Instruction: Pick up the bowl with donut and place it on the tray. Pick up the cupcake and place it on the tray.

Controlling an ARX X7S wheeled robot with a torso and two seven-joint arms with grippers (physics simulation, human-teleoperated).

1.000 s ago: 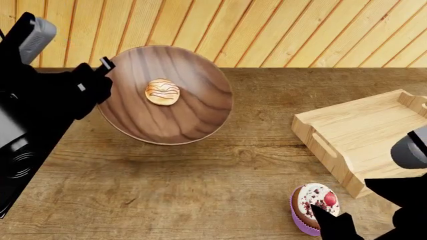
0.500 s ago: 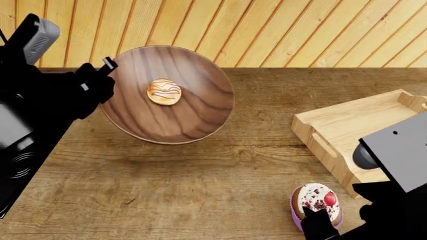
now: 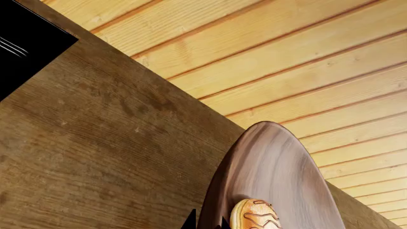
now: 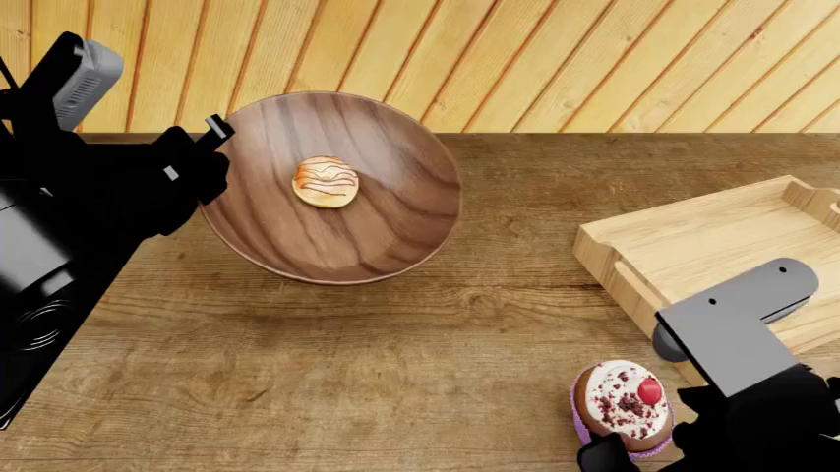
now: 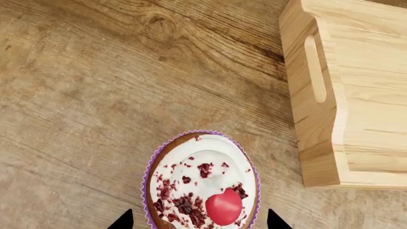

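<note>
Step in hand: both pickups at once, judging by the two arms
Left gripper: clamped on the rim of the wooden bowl, which hangs tilted above the table
Donut: sits inside the bowl, near its middle
Right gripper: fingertips spread apart, one either side of the cupcake, not closed on it
Cupcake: stands on the table just beside the tray
Tray: bare, well apart from the bowl
Next move: carry the bowl level across to the tray; close the right fingers on the purple wrapper
</note>
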